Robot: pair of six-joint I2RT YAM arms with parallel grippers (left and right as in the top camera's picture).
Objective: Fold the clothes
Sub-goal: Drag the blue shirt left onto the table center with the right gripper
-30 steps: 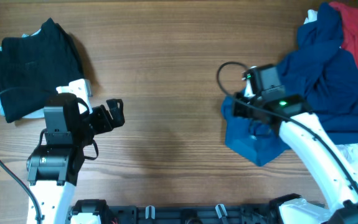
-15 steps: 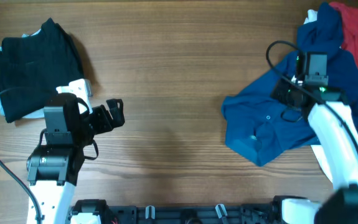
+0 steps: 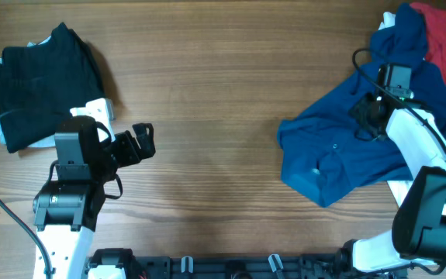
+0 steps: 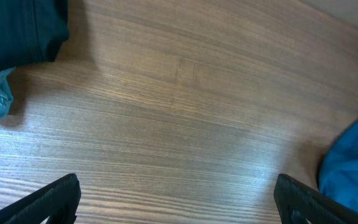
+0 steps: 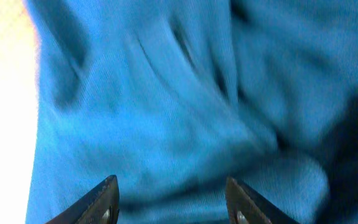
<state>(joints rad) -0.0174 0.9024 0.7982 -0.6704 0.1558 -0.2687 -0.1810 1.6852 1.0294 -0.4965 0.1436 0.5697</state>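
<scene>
Two grippers are standing with fingers apart: the left gripper (image 3: 141, 141) is hovering wide open over the brown wooden table (image 3: 223, 70), the right gripper (image 3: 366, 116) over the crumpled royal-blue cloth shirt (image 3: 339, 159) lying at the table's right side.

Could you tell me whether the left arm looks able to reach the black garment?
Probably yes: the black garment lies uncovered and close by, and the left end effector is open and empty. It is turned aside from the garment, though, so it would likely have to swing round first.
</scene>
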